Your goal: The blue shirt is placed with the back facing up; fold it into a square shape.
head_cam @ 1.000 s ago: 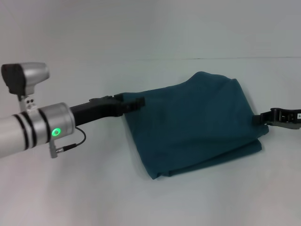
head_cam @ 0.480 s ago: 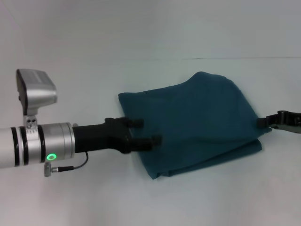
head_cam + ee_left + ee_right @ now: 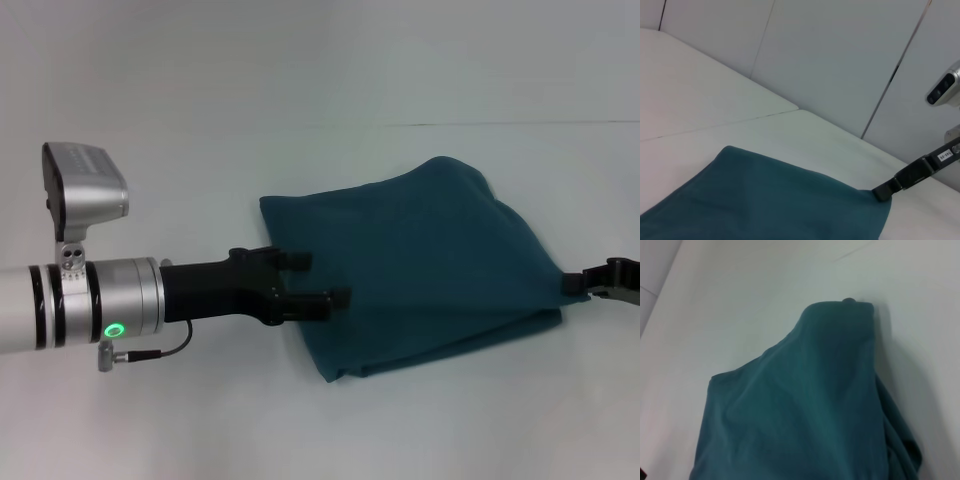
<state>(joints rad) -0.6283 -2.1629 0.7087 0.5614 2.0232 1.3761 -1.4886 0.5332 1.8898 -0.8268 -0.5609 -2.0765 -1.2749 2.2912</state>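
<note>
The blue shirt [image 3: 420, 260] lies folded into a rough four-sided bundle on the white table, plain side up. It also shows in the left wrist view [image 3: 765, 200] and the right wrist view [image 3: 805, 415]. My left gripper [image 3: 320, 279] is open, its two fingers spread over the shirt's left edge. My right gripper [image 3: 574, 284] is at the shirt's right corner and looks shut on the fabric there. It also shows in the left wrist view [image 3: 884, 192], with its tip at that corner.
The white table [image 3: 300, 420] runs back to a seam line [image 3: 450, 124]. Pale wall panels [image 3: 840, 60] stand behind the table in the left wrist view. My left arm's silver forearm [image 3: 60, 305] reaches in from the left.
My left gripper has left the shirt's far left corner and moved nearer along the left edge, now open. My right gripper has moved right and nearer, drawing the shirt's right corner with it.
</note>
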